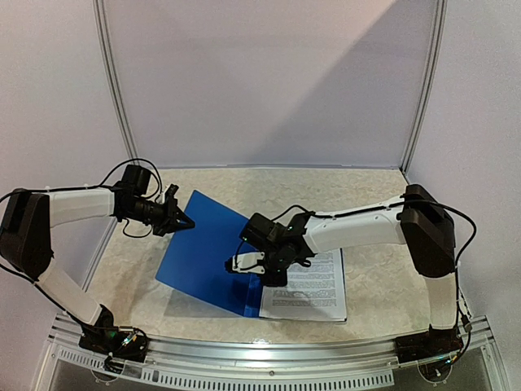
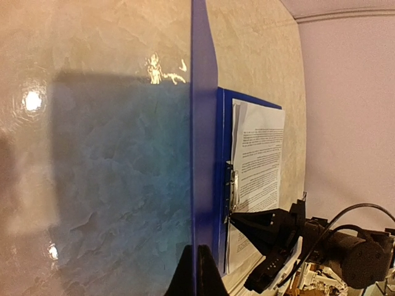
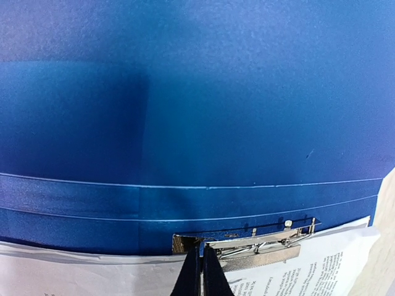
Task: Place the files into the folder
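Now L gripper point(image 1: 184, 221) pinches folder point(image 1: 213, 244), R gripper point(image 1: 234, 262) at clip point(image 3: 259, 245)

surface: beige marbled table point(image 1: 366, 187) | on it: open blue folder point(image 1: 203, 248)

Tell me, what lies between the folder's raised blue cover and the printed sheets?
The spine's metal clip, with the right gripper at it, jaws shut; the right wrist view shows it.
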You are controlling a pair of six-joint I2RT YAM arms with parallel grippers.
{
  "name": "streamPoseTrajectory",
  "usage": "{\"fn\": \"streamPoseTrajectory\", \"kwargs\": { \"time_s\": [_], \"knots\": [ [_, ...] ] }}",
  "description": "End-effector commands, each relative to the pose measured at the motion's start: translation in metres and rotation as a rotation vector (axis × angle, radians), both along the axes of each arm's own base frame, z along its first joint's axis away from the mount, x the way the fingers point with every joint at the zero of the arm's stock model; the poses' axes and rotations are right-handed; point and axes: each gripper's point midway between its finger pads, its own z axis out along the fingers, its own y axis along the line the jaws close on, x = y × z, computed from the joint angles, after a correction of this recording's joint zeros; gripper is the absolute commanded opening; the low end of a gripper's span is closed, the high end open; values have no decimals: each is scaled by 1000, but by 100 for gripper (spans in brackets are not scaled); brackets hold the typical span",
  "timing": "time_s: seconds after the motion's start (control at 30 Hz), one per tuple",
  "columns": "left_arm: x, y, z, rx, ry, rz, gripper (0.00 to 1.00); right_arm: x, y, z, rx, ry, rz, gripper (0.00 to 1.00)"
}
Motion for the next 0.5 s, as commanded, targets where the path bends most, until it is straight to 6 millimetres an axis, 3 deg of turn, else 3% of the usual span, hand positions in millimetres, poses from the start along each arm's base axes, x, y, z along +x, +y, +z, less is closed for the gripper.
{"fn": "streamPoseTrajectory", "kwargs": {
  "time_s": [0.0, 0.27, 0.47],
  "knots": [
    [-5, -4, -5, -8, 16, -15, 0, -21, -14, -33, -65, 136, -16, 0],
    [-4, -3, -4, -1, 7, -17, 0, -18, -14, -24, -52, 120, -26, 1],
    [-4, -3, -4, 2, 5, -18, 0, -16, -16, -22, -59, 105, -24, 12]
  ]
}}
